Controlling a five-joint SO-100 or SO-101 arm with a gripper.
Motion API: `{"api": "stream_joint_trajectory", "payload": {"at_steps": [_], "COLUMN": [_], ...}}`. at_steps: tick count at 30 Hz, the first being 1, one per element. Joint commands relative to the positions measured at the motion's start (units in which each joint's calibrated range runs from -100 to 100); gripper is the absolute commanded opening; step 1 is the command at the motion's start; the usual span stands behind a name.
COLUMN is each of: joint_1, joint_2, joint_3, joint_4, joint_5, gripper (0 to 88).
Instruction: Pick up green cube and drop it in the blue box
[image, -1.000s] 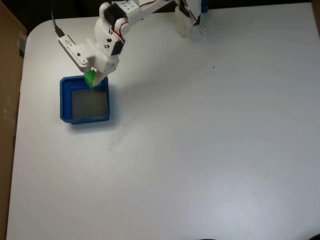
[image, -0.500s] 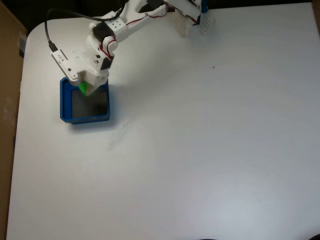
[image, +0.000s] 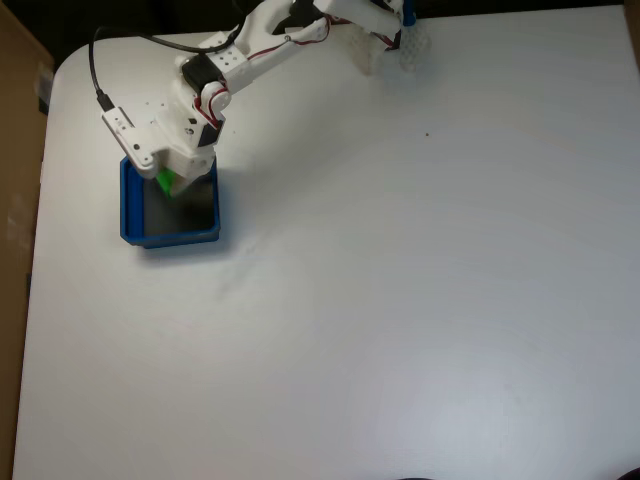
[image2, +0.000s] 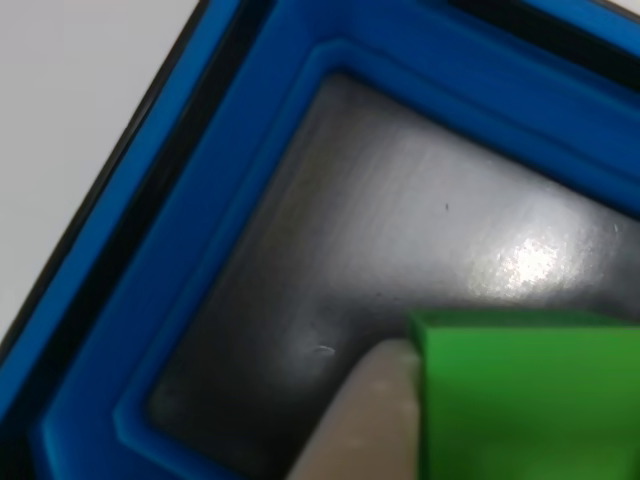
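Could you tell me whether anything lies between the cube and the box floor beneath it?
Nothing visible does. The hand holds the cube over the box, and the grey floor below it looks bare; one finger sits beside the cube, not under it.

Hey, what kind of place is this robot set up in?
Probably a hobby or lab bench: a plain white table, a small white arm whose gripper holds a tiny green cube over a shallow blue plastic box.

Green cube (image: 166, 182) above blue box (image: 130, 208)
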Motion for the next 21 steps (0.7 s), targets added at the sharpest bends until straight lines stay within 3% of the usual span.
{"api": "stream_joint_trajectory", "payload": {"at_steps": [1, 10, 21], "joint_1": [0.6, 0.7, 0.6], "joint_2": [-1.5, -1.8, -1.8], "joint_3": [-3.3, -3.5, -3.1], "joint_4": [-0.3, -0.3, -0.3], "joint_5": [-0.2, -0.2, -0.2], "gripper": [0.5, 4.2, 25.3]}}
